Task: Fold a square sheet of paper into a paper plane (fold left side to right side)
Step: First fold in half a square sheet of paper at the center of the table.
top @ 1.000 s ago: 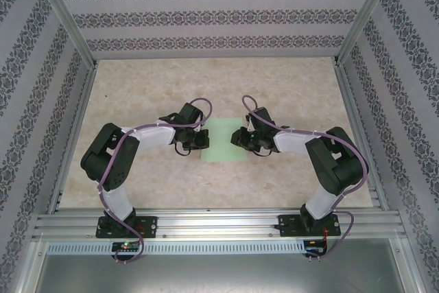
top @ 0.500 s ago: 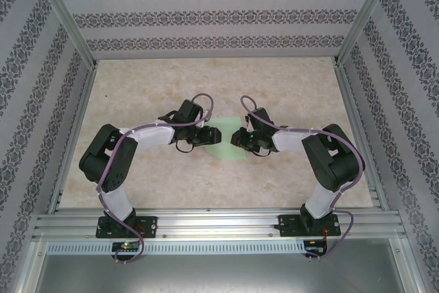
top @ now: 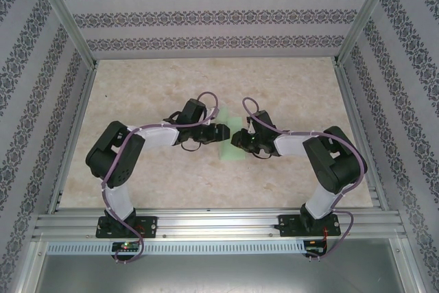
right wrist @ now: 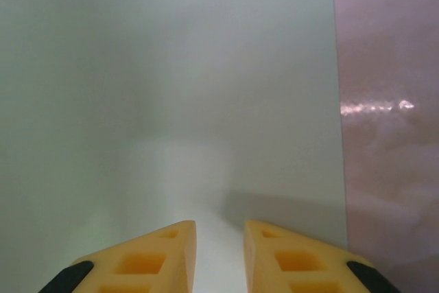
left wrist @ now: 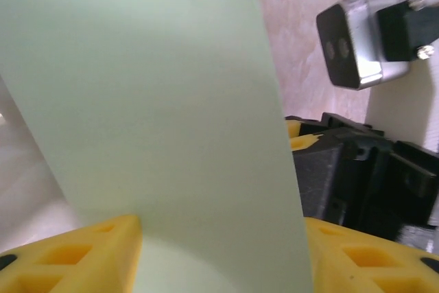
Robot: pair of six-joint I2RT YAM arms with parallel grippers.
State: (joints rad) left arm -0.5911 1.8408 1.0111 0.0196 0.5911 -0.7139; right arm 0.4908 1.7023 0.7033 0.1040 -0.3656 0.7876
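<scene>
Hovering over the middle of the marbled beige table [top: 137, 94], the left gripper [top: 219, 132] and the right gripper [top: 237, 139] faced each other, tips close together but apart, with the pale mint-green sheet of paper [left wrist: 151, 101] between and beneath them. From above, much of the sheet was covered by the two wrists; a green patch showed just under the right gripper's tip and a thin strip beside the left wrist.

In the left wrist view the sheet rose steeply in front of the camera, its lower part sitting in the gap between the left gripper's yellow fingers [left wrist: 75, 255]. Those fingers stood wide apart, one on each side of the paper, not pinching it. The sheet's right edge ran straight and slanted, and past it lay the table, the black body of the right gripper and a silver block [left wrist: 351, 40] on that wrist.

In the right wrist view the paper lay smooth under the right gripper's yellow fingers [right wrist: 147, 262], its straight right edge against the table. These fingers stood narrow, a slim gap between them through which the paper showed; nothing sat between the pads, and I could not tell whether the tips touched the sheet.

Purple cables [top: 203, 99] looped over both arms, and patterned walls [top: 219, 18] enclosed the table.
</scene>
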